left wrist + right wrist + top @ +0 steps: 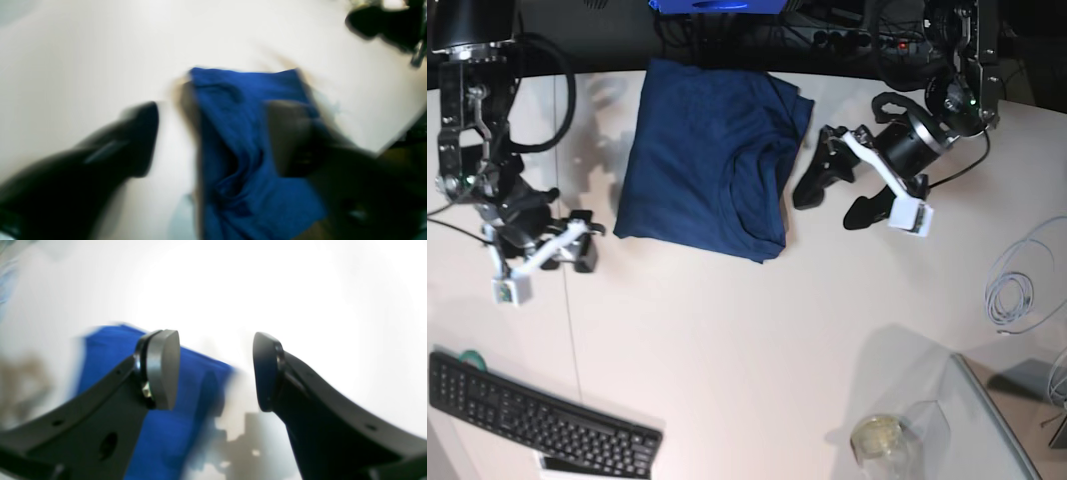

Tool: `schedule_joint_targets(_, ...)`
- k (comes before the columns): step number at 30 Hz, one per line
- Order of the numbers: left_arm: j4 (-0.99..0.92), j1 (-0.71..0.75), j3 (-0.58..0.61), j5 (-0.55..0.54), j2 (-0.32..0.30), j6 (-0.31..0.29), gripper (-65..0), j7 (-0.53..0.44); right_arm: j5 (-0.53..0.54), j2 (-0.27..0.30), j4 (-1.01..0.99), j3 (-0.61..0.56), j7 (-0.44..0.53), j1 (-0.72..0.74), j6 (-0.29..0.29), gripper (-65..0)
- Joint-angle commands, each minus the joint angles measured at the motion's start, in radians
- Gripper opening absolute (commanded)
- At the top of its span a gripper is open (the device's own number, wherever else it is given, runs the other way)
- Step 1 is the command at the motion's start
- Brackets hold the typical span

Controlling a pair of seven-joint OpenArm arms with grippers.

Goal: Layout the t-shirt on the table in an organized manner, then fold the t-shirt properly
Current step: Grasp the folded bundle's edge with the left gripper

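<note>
The dark blue t-shirt (702, 160) lies folded into a rough rectangle at the far middle of the white table (727, 340). My left gripper (835, 198) is open, right beside the shirt's right edge. In the blurred left wrist view, the shirt (240, 140) shows between and below the spread fingers (133, 140) of that gripper (213, 140). My right gripper (590, 245) is open and empty, above the table just left of the shirt's near left corner. The right wrist view shows this gripper (215, 371) spread, with the shirt (173, 433) behind its left finger.
A black keyboard (537, 425) lies at the near left. A glass jar (882, 440) and a clear box edge (987, 410) stand at the near right. A coiled white cable (1022, 285) lies at the right. Black cables and gear (847, 30) run along the far edge.
</note>
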Motion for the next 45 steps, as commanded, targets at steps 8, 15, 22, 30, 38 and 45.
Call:
schedule_joint_targets(8, -0.234, -0.164, 0.241, -0.004, -0.006, -0.005, 0.0, -0.013, 0.015, 0.013, -0.014, 0.227, 0.016, -0.07, 0.176, -32.7)
schedule_joint_targets(15, -0.38, -0.223, 0.251, -0.001, 0.013, -0.003, -11.7, -0.015, 0.016, 0.013, -0.026, 0.305, 0.016, -0.104, 0.18, -32.7)
schedule_joint_targets(22, -0.461, -0.257, 0.258, -0.001, 0.031, -0.003, -29.9, -0.015, 0.018, 0.013, -0.031, 0.31, 0.016, -0.11, 0.181, -32.7)
schedule_joint_targets(30, -0.486, -0.318, 0.259, -0.001, 0.017, -0.003, -65.0, -0.006, 0.018, 0.013, -0.032, 0.359, 0.016, -0.107, 0.181, -32.7)
schedule_joint_targets(38, -0.483, -0.51, 0.591, -0.001, -0.133, -0.003, -65.0, 0.103, 0.018, 0.013, -0.034, 0.462, 0.015, -0.108, 0.181, -32.7)
schedule_joint_targets(45, -0.481, -0.701, 1.054, 0.101, -0.264, -0.005, -65.0, 0.099, 0.018, 0.003, -0.034, 0.506, 0.012, -0.118, 0.181, -32.7)
